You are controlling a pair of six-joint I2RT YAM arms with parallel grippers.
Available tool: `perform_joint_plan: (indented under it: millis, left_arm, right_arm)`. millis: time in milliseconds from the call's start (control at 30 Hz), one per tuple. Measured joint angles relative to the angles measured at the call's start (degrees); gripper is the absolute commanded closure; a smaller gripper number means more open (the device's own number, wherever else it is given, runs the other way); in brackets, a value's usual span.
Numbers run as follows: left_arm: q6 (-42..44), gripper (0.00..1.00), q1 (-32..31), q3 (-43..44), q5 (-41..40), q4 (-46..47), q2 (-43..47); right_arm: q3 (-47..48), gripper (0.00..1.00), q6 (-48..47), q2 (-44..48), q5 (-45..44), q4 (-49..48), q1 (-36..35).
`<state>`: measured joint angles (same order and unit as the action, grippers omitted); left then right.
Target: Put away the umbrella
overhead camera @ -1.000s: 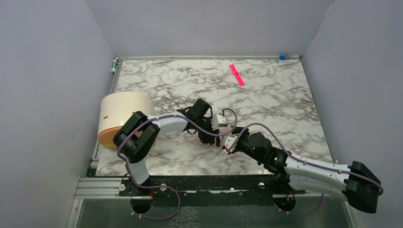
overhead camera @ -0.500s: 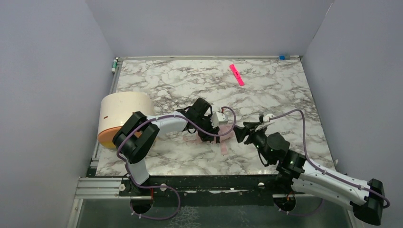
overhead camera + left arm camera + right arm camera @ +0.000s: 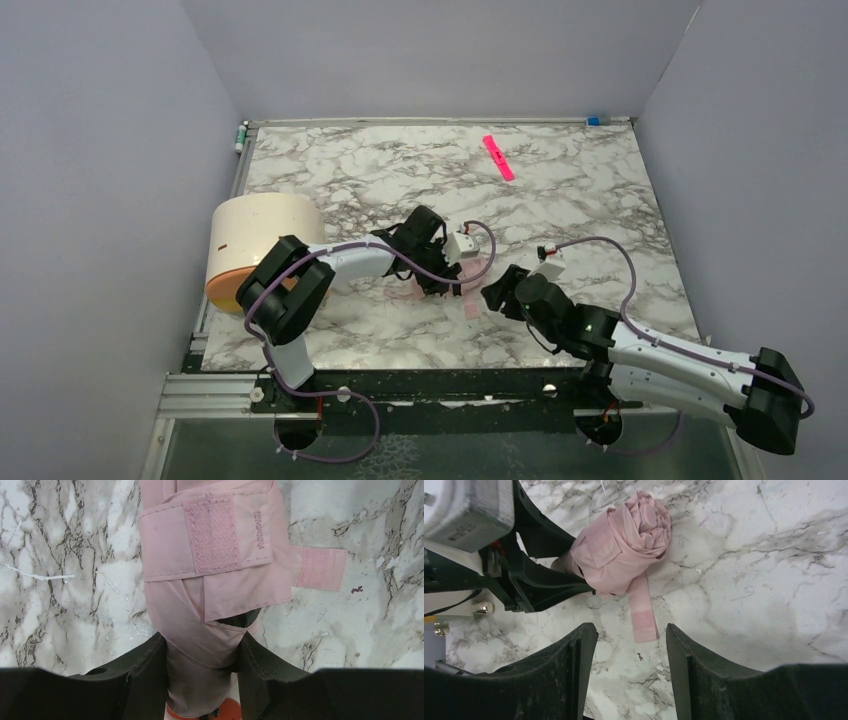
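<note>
The umbrella [image 3: 476,268] lies folded on the counter [image 3: 400,180], near its middle, with its pale pink fabric gathered into a loose roll. The left hand [image 3: 200,652] pinches that roll. Its two black fingers [image 3: 150,657] press into the fabric from either side, and the folds bulge out between them. In the left wrist view a wide pink band with a fuzzy patch crosses the roll just ahead of the grip.

The strap [image 3: 643,612] runs out from under the roll and lies flat on the marble, its loose end pointing toward the counter's front edge. The right hand [image 3: 629,630] is spread with nothing between its fingers. It sits close to the strap's end and faces the crumpled tip of the roll, but touches neither.

A cream cylinder [image 3: 255,245] stands at the counter's left edge, behind the left arm. A bright pink strip [image 3: 498,157] lies near the far side, well apart from the umbrella.
</note>
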<state>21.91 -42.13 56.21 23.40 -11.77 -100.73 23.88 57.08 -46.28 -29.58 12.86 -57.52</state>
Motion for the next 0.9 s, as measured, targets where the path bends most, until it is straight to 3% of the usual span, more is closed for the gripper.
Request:
perform_joint_plan:
  millis: [400, 633, 900]
  left_arm:
    - [-4.8, 1.0, -0.5, 0.3, -4.5, -0.2, 0.1]
    - [-5.1, 1.0, -2.2, 0.2, -8.0, -0.2, 0.5]
    - [-4.0, 1.0, -5.2, -1.4, -14.4, 1.5, 1.7]
  right_arm:
    - [-4.2, 0.41, 10.2, -5.8, 5.4, -1.2, 0.0]
    - [-4.1, 0.41, 7.9, -10.4, 6.5, -2.5, 0.5]
    - [-0.3, 0.35, -3.1, -9.4, 18.4, -3.8, 15.8]
